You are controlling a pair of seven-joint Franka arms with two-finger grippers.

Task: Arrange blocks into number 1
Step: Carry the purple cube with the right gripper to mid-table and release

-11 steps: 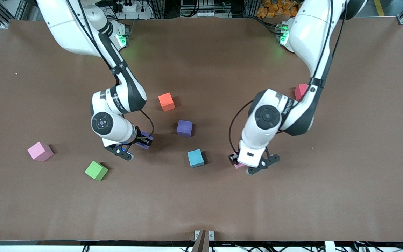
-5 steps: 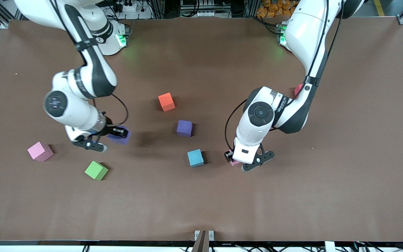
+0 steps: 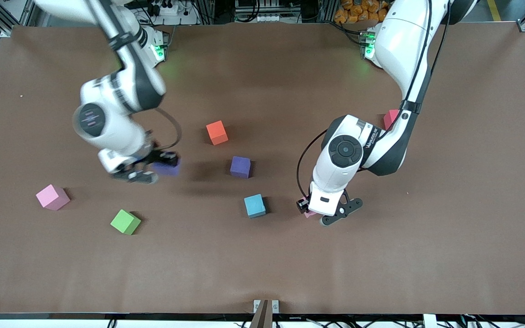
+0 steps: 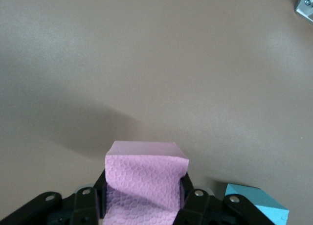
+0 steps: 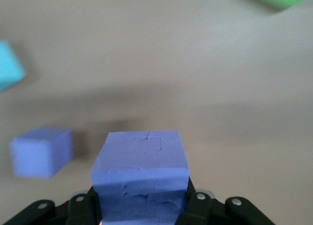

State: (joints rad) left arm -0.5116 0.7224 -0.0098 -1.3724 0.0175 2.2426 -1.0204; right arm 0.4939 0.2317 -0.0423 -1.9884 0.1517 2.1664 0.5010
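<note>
Since a second ago your right gripper (image 3: 153,167) has lifted its purple block (image 3: 167,166) off the table and swung toward the right arm's end; the left gripper (image 3: 317,210) barely shifted, clamped on a pink block (image 3: 309,213) beside the light blue block (image 3: 254,205).

Left wrist view: the pink block (image 4: 144,183) sits squarely between the jaws.

Right wrist view: the purple block (image 5: 141,178) is pinched low; fast swinging could twist it loose.
</note>
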